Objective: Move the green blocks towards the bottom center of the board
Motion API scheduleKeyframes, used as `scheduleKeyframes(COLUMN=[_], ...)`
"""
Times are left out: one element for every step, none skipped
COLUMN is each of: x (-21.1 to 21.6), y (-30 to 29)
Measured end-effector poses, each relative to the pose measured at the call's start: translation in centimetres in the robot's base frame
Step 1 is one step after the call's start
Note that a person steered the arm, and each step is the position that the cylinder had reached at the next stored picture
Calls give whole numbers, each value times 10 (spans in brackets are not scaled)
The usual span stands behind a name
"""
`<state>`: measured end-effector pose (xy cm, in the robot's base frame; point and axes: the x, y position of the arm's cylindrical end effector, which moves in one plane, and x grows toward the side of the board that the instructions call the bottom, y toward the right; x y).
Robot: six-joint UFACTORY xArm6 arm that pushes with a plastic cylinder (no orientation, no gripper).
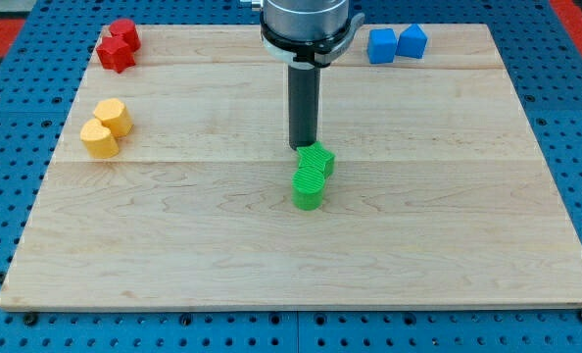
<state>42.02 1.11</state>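
Two green blocks sit touching near the middle of the wooden board (173,255). The upper green block (317,159) lies just above and right of the lower green block (309,186), whose shape looks rounded. My tip (303,146) stands right at the upper green block's top-left edge, touching it or nearly so. The dark rod rises from there toward the view's top.
Two red blocks (118,45) lie at the top left. Two yellow blocks (105,127) lie at the left, a little lower. Two blue blocks (396,44) lie at the top right. The board sits on a blue perforated table (7,147).
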Motion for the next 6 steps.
scheduleKeyframes(x=[0,39,80,75,80,81], y=[52,50,9,-16,-16,-15])
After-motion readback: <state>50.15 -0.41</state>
